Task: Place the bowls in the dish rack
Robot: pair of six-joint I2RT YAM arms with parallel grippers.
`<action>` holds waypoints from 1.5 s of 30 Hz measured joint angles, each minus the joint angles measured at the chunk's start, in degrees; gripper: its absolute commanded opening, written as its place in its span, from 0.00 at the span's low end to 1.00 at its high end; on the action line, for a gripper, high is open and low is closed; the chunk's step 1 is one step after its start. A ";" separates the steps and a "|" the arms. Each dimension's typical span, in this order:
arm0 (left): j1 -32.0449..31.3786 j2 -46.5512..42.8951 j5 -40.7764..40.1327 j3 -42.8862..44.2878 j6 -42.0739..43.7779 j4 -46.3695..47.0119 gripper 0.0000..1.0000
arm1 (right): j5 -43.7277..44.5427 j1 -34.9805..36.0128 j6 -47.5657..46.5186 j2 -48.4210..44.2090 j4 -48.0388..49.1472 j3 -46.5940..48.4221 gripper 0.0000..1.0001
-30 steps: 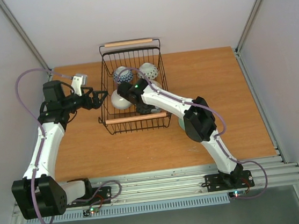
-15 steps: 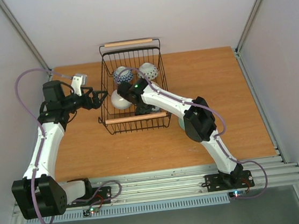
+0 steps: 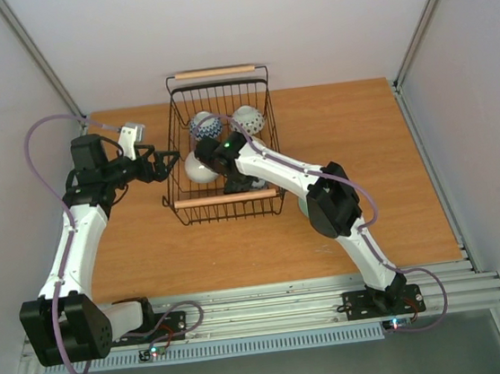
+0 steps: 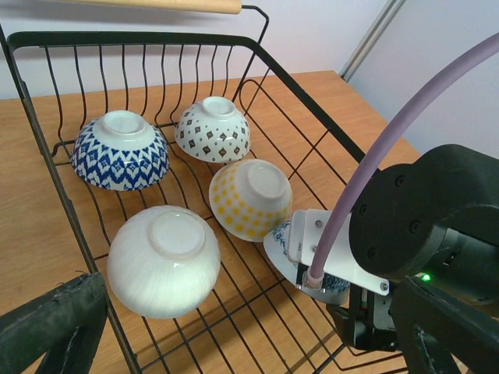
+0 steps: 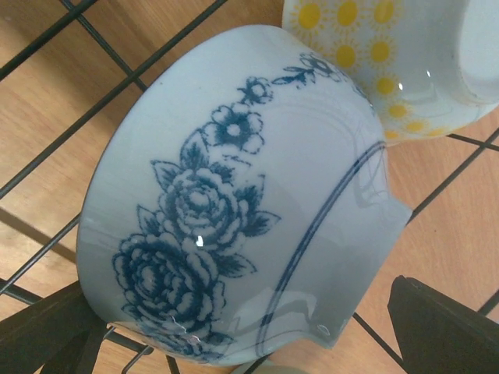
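The dish rack (image 3: 229,197) is a black wire basket with wooden handles at mid-table. Upside down in it are a blue-patterned bowl (image 4: 120,149), a brown-diamond bowl (image 4: 212,129), a yellow-dotted bowl (image 4: 249,199) and a plain white bowl (image 4: 162,259). A blue-flowered bowl (image 5: 234,210) lies tilted on the wires against the yellow one (image 5: 390,54). My right gripper (image 5: 249,343) reaches into the rack (image 3: 236,184), open, its fingers (image 5: 444,327) either side of the flowered bowl and not touching it. My left gripper (image 3: 168,163) is open at the rack's left wall, empty.
The rack's wire walls (image 4: 312,101) enclose both my right wrist (image 4: 437,210) and the bowls. A pale rounded edge, perhaps another bowl, peeks from under my right elbow (image 3: 303,204). Bare wooden tabletop (image 3: 364,156) lies right of the rack.
My right wrist has shifted very slightly inside the rack. The left arm and the bowls have not moved.
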 measured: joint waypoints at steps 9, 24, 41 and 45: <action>0.00 0.00 0.28 0.00 -0.15 0.07 0.99 | -3.39 1.18 -0.15 -0.02 0.96 -0.79 0.99; 0.04 0.00 0.81 0.00 -0.17 0.09 1.00 | -8.37 1.68 -0.76 -2.19 3.93 -3.65 0.99; 0.04 0.00 1.03 -0.02 -0.17 0.09 0.99 | -9.01 2.16 -0.15 -12.70 14.03 -11.37 0.99; 0.04 0.00 1.05 -0.02 -0.15 0.11 0.99 | -7.67 2.25 1.16 -20.50 20.15 -14.45 0.99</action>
